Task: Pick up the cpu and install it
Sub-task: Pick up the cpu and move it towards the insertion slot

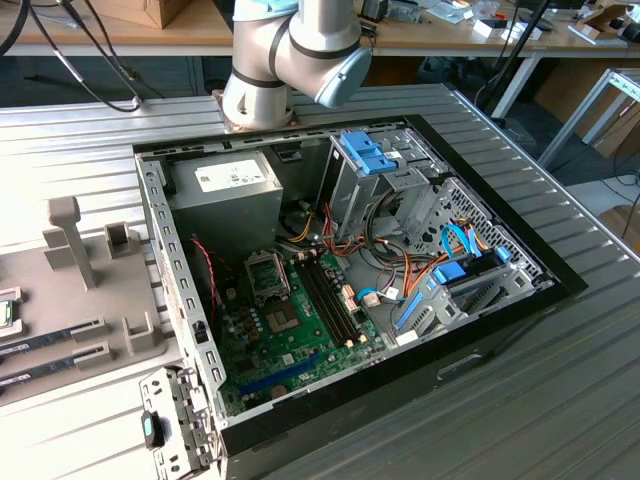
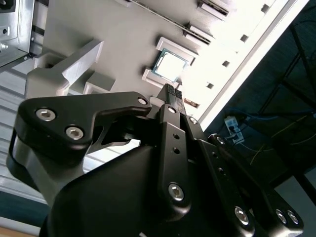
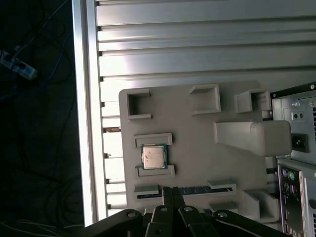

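We see the cpu [image 3: 154, 157] lying flat on a pale grey tray [image 3: 197, 133], silver top up, seated between two low brackets [image 3: 154, 139] that hug two opposite edges of it. The tray rests on a ribbed metal surface [image 3: 197, 49], close to that surface's edge, with the open computer case [image 3: 296, 148] just beside it.

The pincer [image 3: 171, 190] reaches in black from the camera's side in both wrist views. Its two slim fingers [image 2: 168, 96] are pressed together with nothing between them, so we read it as closed and empty. The tips are near the cpu but apart from it. In the first wrist view they show in front of a memory stick [image 3: 197, 191] that lies in a slot of the tray, the slot next to the cpu's seat. The cpu lies just past the tips, not beneath them, with one of its brackets between. In the second wrist view the tips point almost straight at the chip, again with a gap. How high they hang above the tray we cannot tell.

In the exterior view the case lies open on the surface with a green board [image 1: 290, 340] on its floor and a grey box [image 1: 225, 185] in the corner nearest the foot of the arm [image 1: 290, 50]. The tray lies at the exterior view's left of the case, outside its wall and well apart from the board.
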{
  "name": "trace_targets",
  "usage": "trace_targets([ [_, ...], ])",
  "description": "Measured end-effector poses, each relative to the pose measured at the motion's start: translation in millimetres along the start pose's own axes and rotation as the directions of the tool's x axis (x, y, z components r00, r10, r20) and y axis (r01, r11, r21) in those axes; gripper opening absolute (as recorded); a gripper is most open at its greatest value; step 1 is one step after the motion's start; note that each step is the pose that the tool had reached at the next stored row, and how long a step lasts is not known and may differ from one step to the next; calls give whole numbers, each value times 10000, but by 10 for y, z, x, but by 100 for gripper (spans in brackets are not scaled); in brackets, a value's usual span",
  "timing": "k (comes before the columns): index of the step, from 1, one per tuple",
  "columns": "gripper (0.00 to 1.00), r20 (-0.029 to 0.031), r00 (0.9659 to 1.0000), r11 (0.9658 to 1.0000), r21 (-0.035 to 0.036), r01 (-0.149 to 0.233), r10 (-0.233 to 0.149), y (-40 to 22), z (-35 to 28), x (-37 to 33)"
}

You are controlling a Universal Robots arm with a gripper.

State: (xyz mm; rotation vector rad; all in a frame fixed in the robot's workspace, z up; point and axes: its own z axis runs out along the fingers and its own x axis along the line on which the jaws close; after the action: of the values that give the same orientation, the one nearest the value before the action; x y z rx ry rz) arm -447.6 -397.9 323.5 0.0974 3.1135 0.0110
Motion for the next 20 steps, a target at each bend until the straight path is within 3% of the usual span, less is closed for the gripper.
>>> trace_targets([
  [10,10,-3,10000,10000,2,-1,1,8,68,-35],
  [16,10,2,10000,10000,22,0,0,81,93,-55],
  [20,10,2,10000,10000,22,1,-1,96,102,-63],
])
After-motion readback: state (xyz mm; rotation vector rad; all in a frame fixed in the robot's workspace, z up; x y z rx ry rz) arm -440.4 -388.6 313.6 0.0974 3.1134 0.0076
